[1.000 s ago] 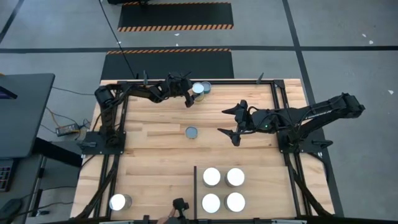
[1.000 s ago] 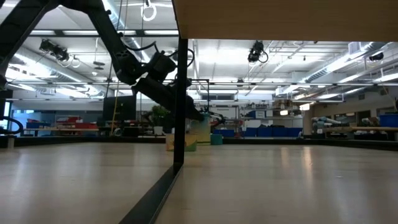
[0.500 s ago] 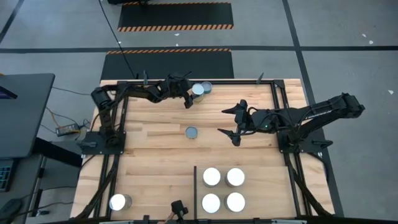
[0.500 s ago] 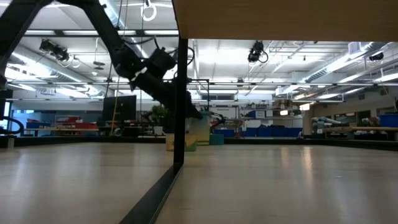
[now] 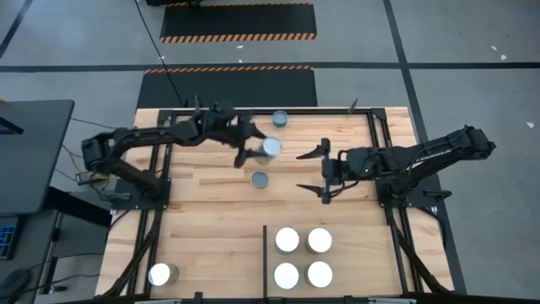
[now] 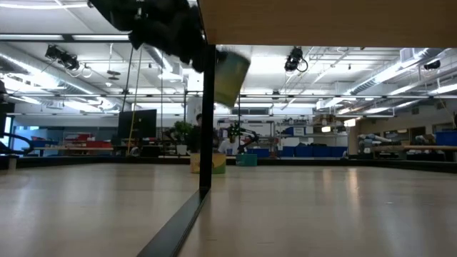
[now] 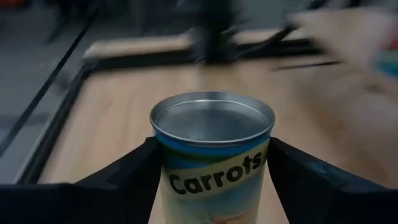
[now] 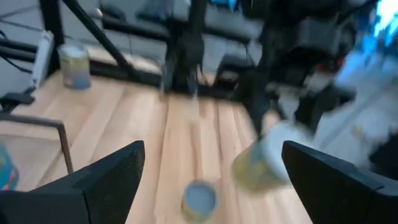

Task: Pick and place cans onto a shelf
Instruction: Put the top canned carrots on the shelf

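My left gripper [image 5: 261, 149] is shut on a can [image 7: 211, 155] labelled "Carrots", which has a dull silver top and is raised above the far middle of the table. In the low view this can [image 6: 230, 75] hangs high and tilted. A second can [image 5: 279, 119] stands at the far edge, and a blue-grey-topped can [image 5: 261, 179] stands mid-table. Several white-topped cans [image 5: 304, 257] stand on the shelf [image 5: 354, 253] at the near right. My right gripper [image 5: 320, 174] hovers open right of centre, holding nothing. My left gripper pinches the can's two opposite sides [image 7: 163, 168] between its two fingers [image 7: 127, 177], just below the top rim. The fingers come from the table's left, slanting slightly down. The can is lifted clear of the table and tilts a little.
One more can [image 5: 163, 274] stands at the near left corner. A short black divider bar [image 5: 266, 253] edges the shelf on its left. Black frame bars [image 5: 375, 135] run along the table's sides. Bare wood lies between the mid-table can and the shelf.
My left gripper has risen from the far edge with one of the two cans there and carried it toward the table's near side. That can is now lifted clear, and its neighbour stayed put. My right gripper has rolled a little in place.
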Available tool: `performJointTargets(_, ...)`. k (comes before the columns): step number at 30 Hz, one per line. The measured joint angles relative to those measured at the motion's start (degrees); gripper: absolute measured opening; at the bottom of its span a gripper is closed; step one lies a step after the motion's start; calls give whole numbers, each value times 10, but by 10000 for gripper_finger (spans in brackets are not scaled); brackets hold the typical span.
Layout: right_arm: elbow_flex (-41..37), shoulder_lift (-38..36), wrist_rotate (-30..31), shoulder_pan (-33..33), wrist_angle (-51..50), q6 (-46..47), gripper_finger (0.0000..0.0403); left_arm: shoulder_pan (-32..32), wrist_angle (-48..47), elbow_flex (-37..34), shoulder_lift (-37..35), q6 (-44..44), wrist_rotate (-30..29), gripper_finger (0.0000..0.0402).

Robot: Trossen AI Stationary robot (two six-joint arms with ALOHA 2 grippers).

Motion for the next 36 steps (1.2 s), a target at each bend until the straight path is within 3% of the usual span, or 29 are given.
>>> performJointTargets(4, 0, 0, -29, 0, 77, -60, 387, -55, 37, 0, -6, 7, -2, 274)
performJointTargets(7, 0, -1, -29, -10, 99, -66, 387, -81, 49, 0, 4, 19, -45, 274)
performJointTargets(11, 0, -1, -28, -23, 58, -41, 387, -85, 49, 0, 24, 19, -96, 274)
performJointTargets(20, -3, 1, -40, -74, -129, -4, 387, -75, 122, 0, 114, -28, -99, 274)
performJointTargets(27, -54, 24, -67, -97, -116, -23, 387, -95, 220, 0, 185, -52, -99, 274)
performJointTargets(36, -60, 75, -78, -97, -80, -83, 387, -121, 280, 0, 211, -58, -98, 274)
